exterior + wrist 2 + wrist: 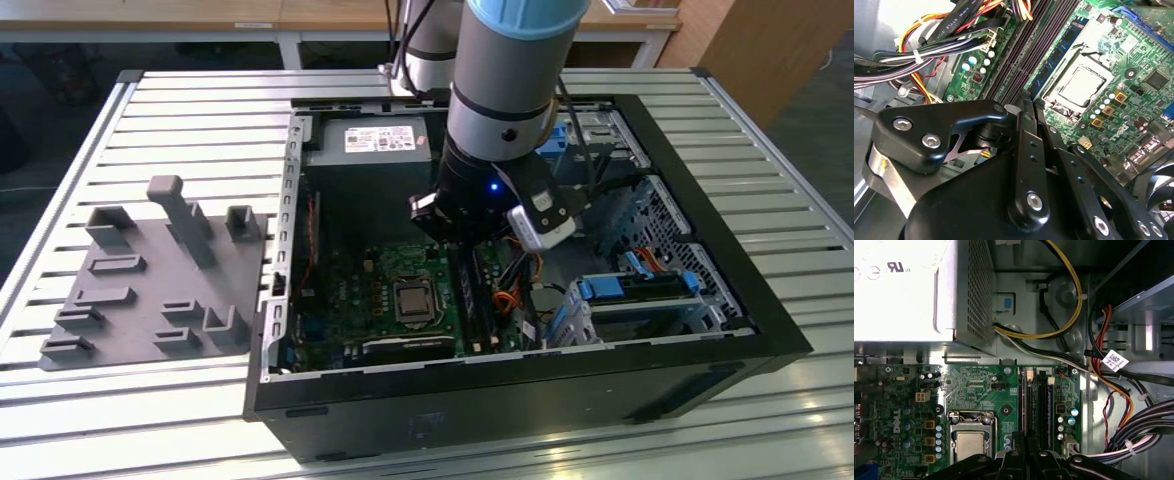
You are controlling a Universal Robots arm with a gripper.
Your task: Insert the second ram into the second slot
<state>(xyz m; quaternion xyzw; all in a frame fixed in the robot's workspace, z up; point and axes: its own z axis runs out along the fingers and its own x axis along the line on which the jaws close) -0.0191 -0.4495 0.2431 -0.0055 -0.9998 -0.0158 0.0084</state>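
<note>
A thin blue stick, which I take for the second ram [1061, 52], stands on edge in the slot nearest the CPU socket [1079, 85]. Its near end runs in under my gripper [1016, 105]. Beside it lie dark parallel ram slots [1024, 50]. In the exterior view my gripper [467, 238] hangs low inside the open computer case, right over the far end of the ram slots [478, 300]. In the first wrist view the gripper [1026, 457] sits at the end of the slots [1036, 400], beside the CPU socket [970, 445]. Whether it grips the stick is hidden by its own body.
The power supply [380, 140] sits at the case's far end. Bundled cables [929, 45] run close beside the slots. Blue drive-bay brackets [638, 290] stand on the exterior view's right. A grey holder fixture [147, 280] lies on the slatted table left of the case.
</note>
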